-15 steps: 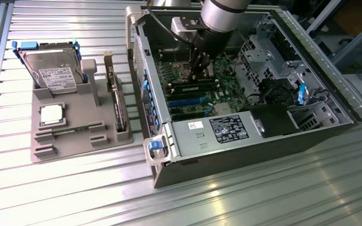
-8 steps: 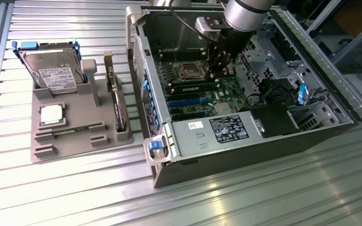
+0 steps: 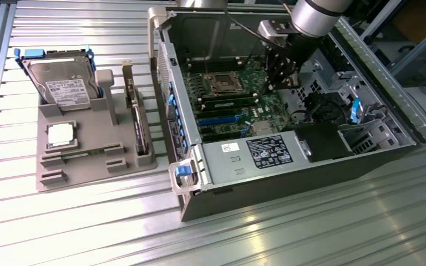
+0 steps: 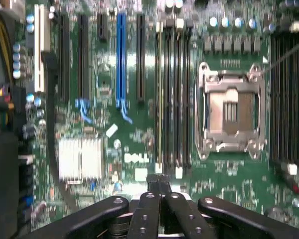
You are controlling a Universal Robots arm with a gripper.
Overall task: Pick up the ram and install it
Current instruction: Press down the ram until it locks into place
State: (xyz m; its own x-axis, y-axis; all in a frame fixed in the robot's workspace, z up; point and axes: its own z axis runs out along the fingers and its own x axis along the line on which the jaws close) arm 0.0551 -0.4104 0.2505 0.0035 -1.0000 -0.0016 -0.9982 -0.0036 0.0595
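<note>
The ram (image 4: pixel 159 94) looks seated edge-on in the outermost of the black memory slots (image 4: pixel 177 94), beside the empty CPU socket (image 4: pixel 231 112). In the exterior view it is a long dark strip (image 3: pixel 229 103) on the motherboard below the socket (image 3: pixel 221 83). My gripper (image 4: pixel 159 183) hangs over the board just off the end of those slots, with its black fingers (image 4: pixel 150 199) pressed together and nothing between them. Seen from outside, the gripper (image 3: pixel 277 75) reaches down into the open computer case (image 3: pixel 198 138) under the silver wrist.
A grey parts tray (image 3: pixel 57 172) on the exterior view's left holds a hard drive (image 3: pixel 64 83), a silver CPU chip (image 3: pixel 61 134) and an upright expansion card (image 3: pixel 140 124). Inside the case are blue card slots (image 4: pixel 120 55), a heatsink (image 4: pixel 79 158), the power supply (image 3: pixel 261 155) and cables.
</note>
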